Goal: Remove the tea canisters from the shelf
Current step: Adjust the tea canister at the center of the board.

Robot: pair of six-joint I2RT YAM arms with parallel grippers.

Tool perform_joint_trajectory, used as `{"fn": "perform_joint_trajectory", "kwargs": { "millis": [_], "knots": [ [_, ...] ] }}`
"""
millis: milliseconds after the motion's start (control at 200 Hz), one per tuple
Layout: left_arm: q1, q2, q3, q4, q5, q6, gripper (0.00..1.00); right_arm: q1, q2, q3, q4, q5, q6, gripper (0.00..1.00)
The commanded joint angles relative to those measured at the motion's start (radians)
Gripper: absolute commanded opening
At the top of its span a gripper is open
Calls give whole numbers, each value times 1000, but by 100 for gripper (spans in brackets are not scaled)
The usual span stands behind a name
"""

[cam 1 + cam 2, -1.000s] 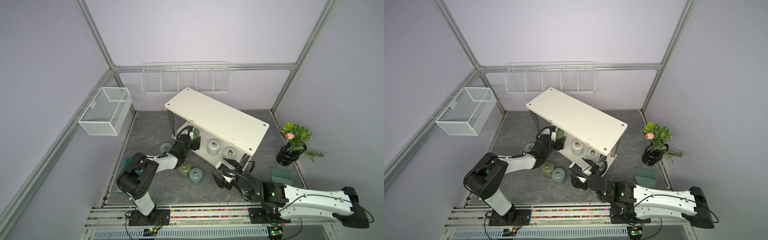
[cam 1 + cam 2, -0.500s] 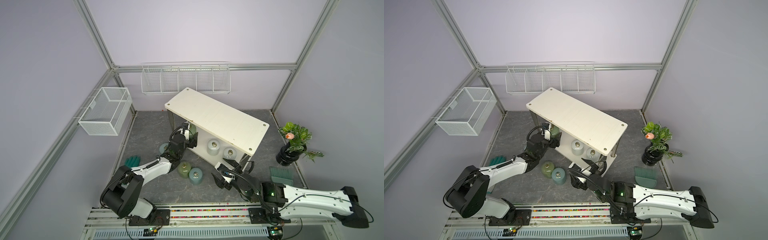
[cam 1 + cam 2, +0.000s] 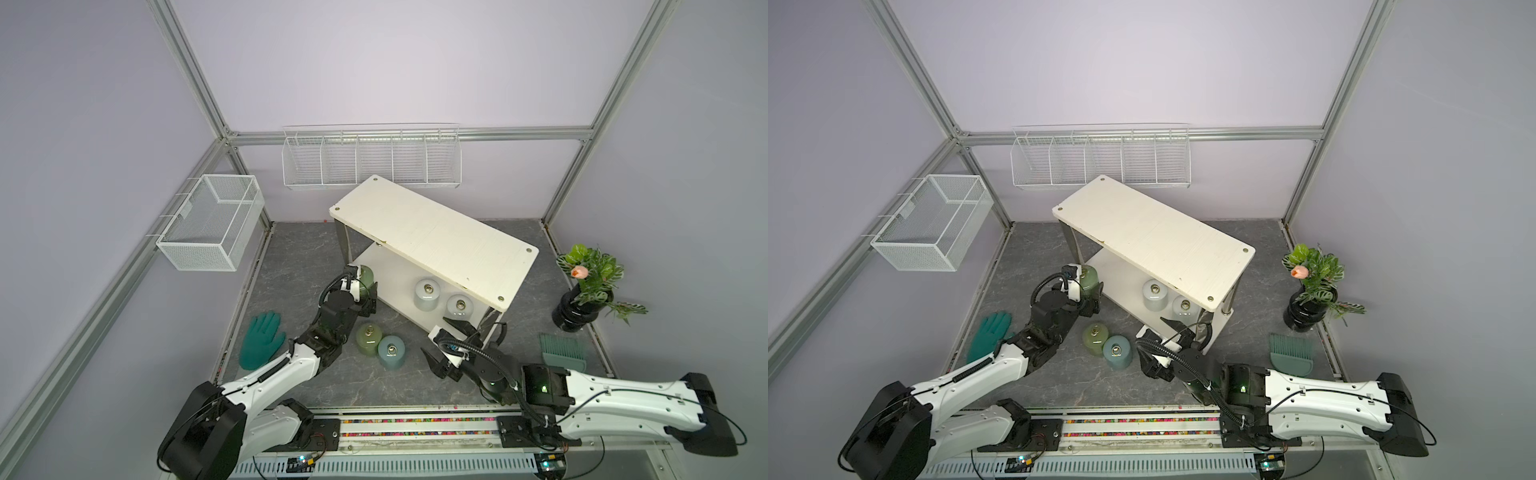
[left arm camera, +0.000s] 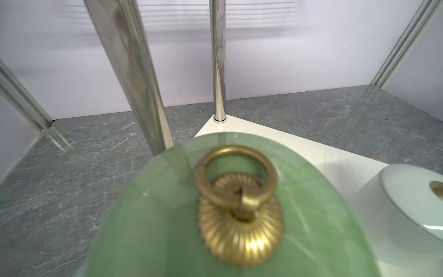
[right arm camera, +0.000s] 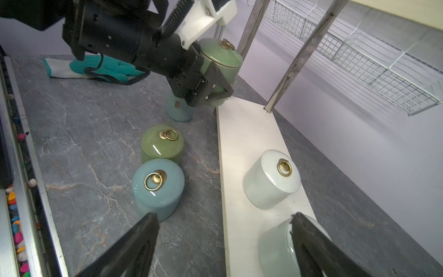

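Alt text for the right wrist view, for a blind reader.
The left gripper clamps an olive green canister at the shelf's end. Two pale canisters stand on its lower board; three other canisters sit on the table. The right gripper's open fingers frame the foreground.

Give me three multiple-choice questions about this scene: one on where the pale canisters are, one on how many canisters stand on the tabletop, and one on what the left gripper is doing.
1. Where on the shelf do the two pale canisters stand? A top board; B lower board; C stacked on each other.
2. How many canisters stand on the grey tabletop? A one; B three; C five.
3. The left gripper is: A open and empty; B shut on a blue canister; C shut on the olive green canister.
Answers: 1 B, both sit under the top board. 2 B, the right wrist view shows a green canister and two blue canisters. 3 C, its fingers clamp the jar's sides.
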Motion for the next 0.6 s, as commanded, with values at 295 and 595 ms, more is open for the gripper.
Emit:
{"fn": "perform_joint_trajectory", "kwargs": {
  "millis": [295,595],
  "knots": [
    [-5,-117,-80,-9,-110,-36,68,1,4,-5,23,-24,-4,89],
    [-5,-54,-94,28,-159,-65,67,0,13,11,4,-28,-13,89]
  ]
}}
